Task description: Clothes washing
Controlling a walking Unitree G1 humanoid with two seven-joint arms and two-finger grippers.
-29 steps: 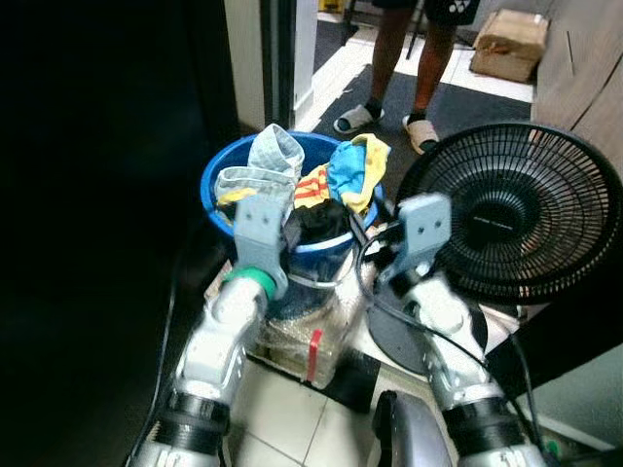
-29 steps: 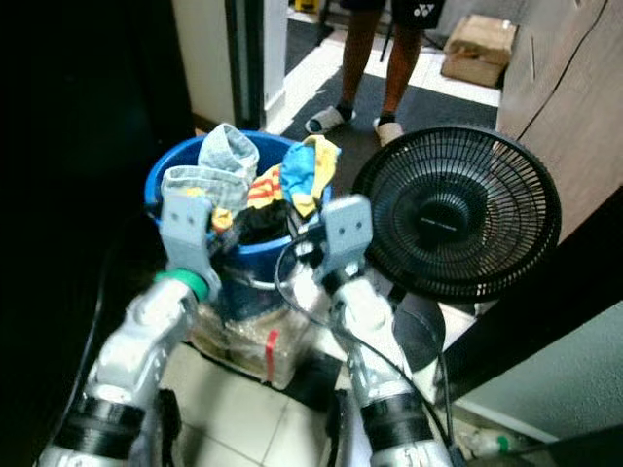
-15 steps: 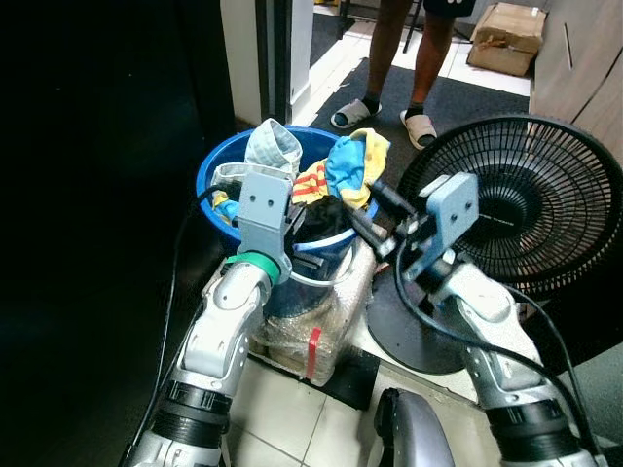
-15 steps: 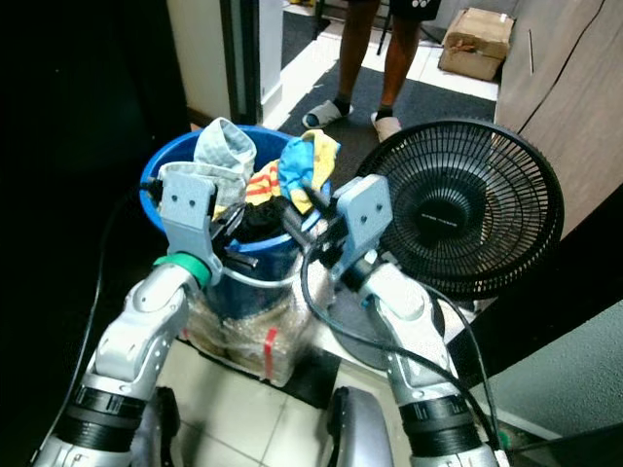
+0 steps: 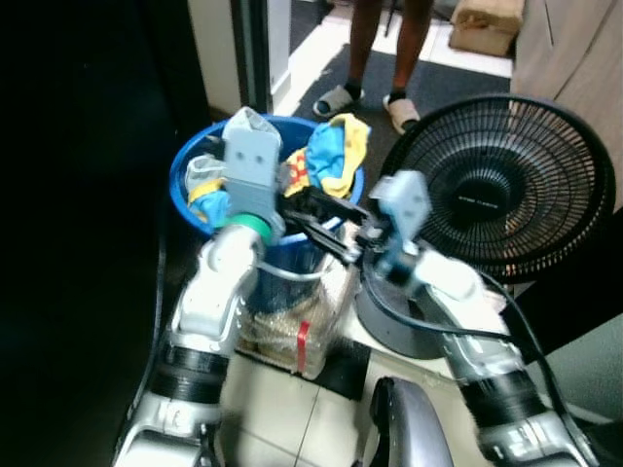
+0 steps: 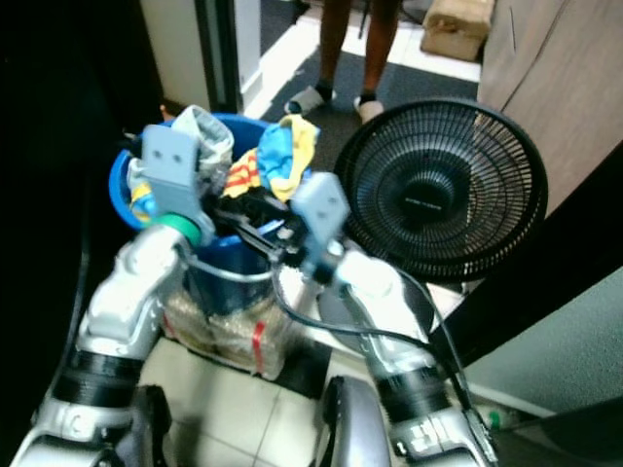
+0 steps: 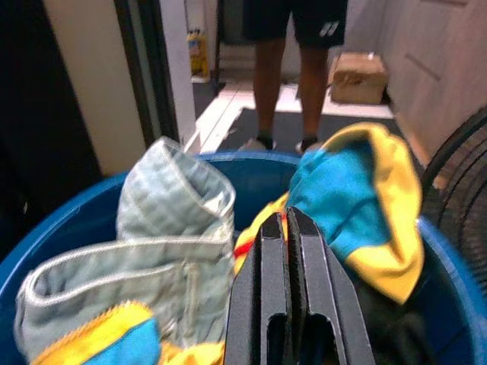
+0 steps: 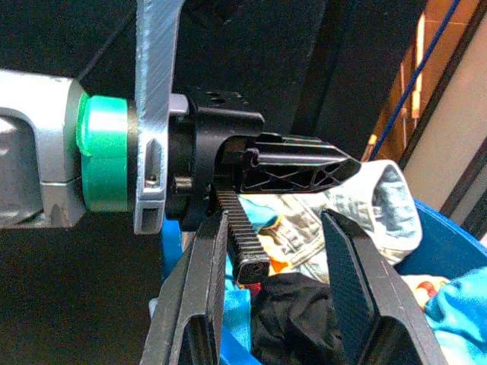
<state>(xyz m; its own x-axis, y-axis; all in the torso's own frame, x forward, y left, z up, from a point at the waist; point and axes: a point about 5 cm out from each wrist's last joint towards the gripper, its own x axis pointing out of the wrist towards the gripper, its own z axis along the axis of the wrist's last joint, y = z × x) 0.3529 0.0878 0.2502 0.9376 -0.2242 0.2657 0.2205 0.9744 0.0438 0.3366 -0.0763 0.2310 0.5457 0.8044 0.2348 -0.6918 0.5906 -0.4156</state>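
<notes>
Blue plastic basin [image 5: 187, 167] heaped with clothes [image 5: 331, 156] sits at my 12 o'clock, a black fan [image 5: 506, 195] at 2. My left gripper [image 7: 288, 266], fingers pressed together, hovers over the pile. My right gripper [image 8: 278, 251], fingers spread, reaches from 3 o'clock above a black garment [image 8: 293, 319], empty.

My arms: two silver ones
My grippers: two, left gripper [image 7: 288, 228] and right gripper [image 8: 278, 258]
Round blue plastic tub [image 5: 191, 167]: one
Round black wire fan [image 5: 506, 195]: one
Brown cardboard box [image 7: 359, 74]: one
Person's legs [image 7: 285, 91]: two
</notes>
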